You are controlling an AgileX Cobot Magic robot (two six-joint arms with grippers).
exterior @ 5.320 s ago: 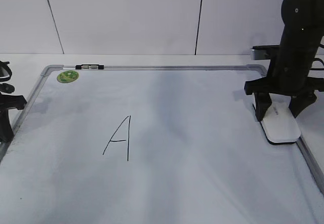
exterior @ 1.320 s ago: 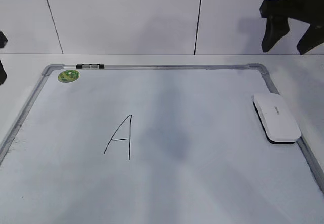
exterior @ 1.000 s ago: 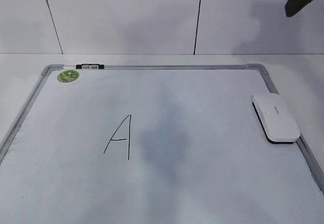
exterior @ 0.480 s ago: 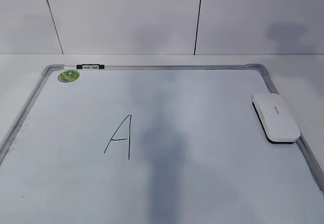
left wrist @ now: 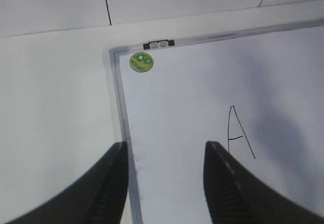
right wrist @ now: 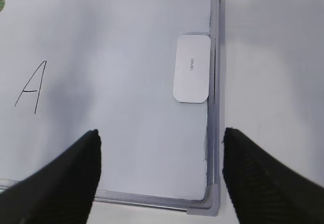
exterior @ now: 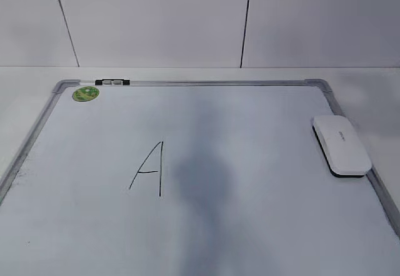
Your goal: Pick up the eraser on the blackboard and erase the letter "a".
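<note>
The white eraser (exterior: pixel 342 145) lies flat on the blackboard (exterior: pixel 206 83) by its right frame rail, untouched; the right wrist view looks down on the eraser (right wrist: pixel 192 68). The letter "a" is in view: the only writing is a tall angular capital "A" (exterior: pixel 150 170). Neither gripper shows in the exterior view. My left gripper (left wrist: pixel 165 145) hangs open and empty above the board's left rail (left wrist: pixel 119 97). High over the board's near right corner, my right gripper (right wrist: pixel 160 131) stands wide open and empty, well apart from the eraser.
A round green sticker (exterior: pixel 85 93) sits in the board's far left corner beside a small black clip (exterior: pixel 111 82) on the top rail. A white tabletop surrounds the board and a pale panelled wall stands behind. A soft grey shadow lies across the board's middle.
The dark tip of the right arm at the exterior view's top right earlier has left the frame. The shadow on the board has shifted. The eraser has not moved.
</note>
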